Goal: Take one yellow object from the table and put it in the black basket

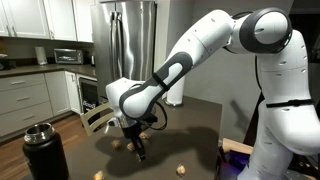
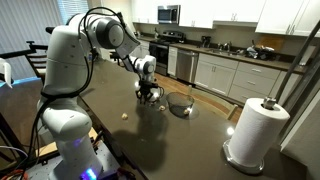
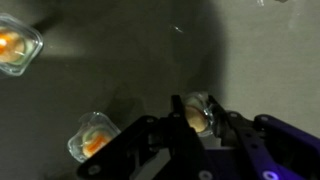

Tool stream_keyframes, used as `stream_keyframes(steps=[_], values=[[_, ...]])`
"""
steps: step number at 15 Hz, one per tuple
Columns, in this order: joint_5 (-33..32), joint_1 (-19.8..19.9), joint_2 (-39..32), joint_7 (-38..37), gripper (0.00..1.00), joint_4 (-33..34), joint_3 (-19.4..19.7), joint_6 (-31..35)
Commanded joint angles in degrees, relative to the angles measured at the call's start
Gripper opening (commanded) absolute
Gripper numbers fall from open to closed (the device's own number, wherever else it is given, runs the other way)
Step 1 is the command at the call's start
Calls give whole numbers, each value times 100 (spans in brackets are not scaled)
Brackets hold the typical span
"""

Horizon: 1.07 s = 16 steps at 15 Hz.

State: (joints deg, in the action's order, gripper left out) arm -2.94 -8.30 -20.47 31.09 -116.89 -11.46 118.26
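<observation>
In the wrist view my gripper is shut on one yellow object, a small pale lump in a clear wrapper held between the fingertips, above the dark table. Two more yellow objects lie on the table at the upper left and lower left. In both exterior views the gripper hangs low over the table. The black basket stands on the table a short way from the gripper. Loose yellow objects lie around it.
A tall black flask with a silvery top stands at the table's near corner. A paper towel roll stands on the table's far side. A chair back is at the table edge. Kitchen counters and a fridge are behind.
</observation>
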Motion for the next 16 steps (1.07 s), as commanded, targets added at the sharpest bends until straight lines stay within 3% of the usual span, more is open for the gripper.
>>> stream_keyframes(steps=[1,9,16], values=[[-114,-41,330,-507,10,125,3,-777],[-229,24,1115,-1212,10,840,207,-2214],[-319,263,980,-1601,10,1976,631,-2329]])
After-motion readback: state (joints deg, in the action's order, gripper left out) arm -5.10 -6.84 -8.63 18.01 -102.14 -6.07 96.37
